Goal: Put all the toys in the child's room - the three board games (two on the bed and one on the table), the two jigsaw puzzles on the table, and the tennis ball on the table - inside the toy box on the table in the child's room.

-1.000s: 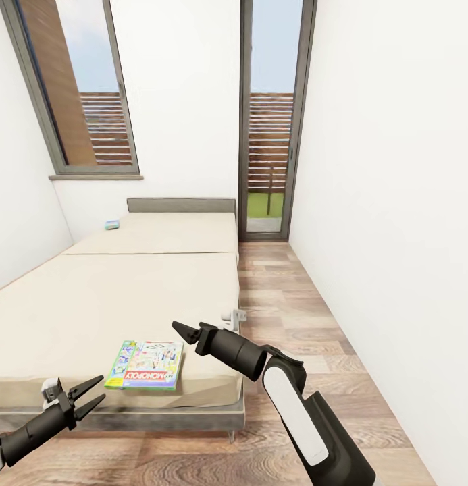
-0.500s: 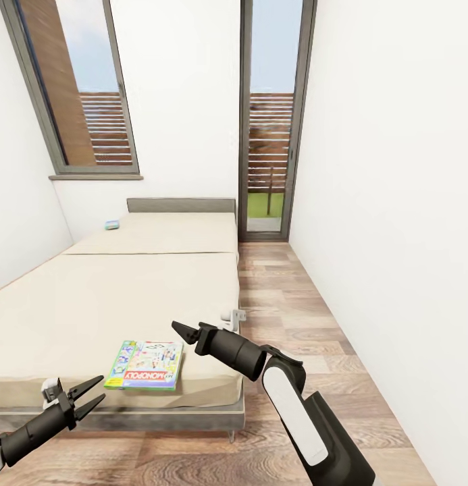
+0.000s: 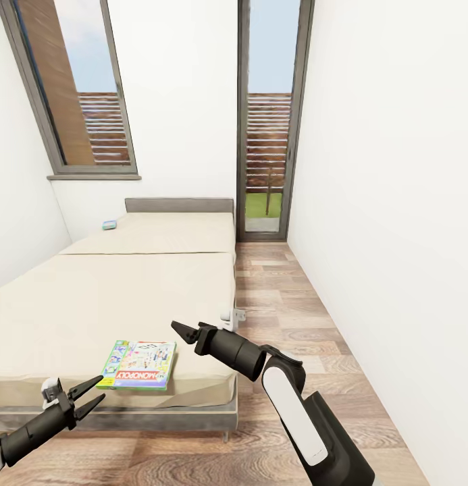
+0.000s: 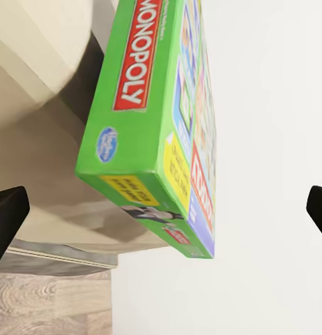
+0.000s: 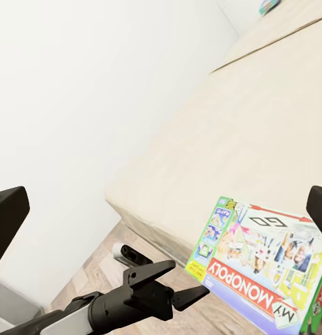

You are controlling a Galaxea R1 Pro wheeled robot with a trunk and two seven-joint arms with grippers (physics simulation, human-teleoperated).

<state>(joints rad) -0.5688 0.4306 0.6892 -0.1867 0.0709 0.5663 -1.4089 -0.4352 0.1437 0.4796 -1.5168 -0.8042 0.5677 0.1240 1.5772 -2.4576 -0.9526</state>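
The left pincer (image 3: 90,395) hovers low in front of the bed's (image 3: 92,297) near edge with its two dark fingers spread apart and nothing between them. Just ahead of it and a little to its right, a green Monopoly board game (image 3: 138,364) lies flat on the cream mattress close to that edge; the left wrist view shows the box's (image 4: 157,125) near corner between the parted fingertips but well clear of them.

The right pincer (image 3: 182,331) is held higher, above the near corner of the bed, pointing toward the robot's left. The game box sits just below and to the left of its tip. In the head view its fingers look close together, yet the right wrist view has the two fingertips at opposite edges of the frame, so it stands open and empty. That view also catches the left pincer (image 5: 185,284) beside the box (image 5: 262,258).

Far beyond both pincers, a second small teal game box (image 3: 109,225) rests near the grey headboard (image 3: 179,204).
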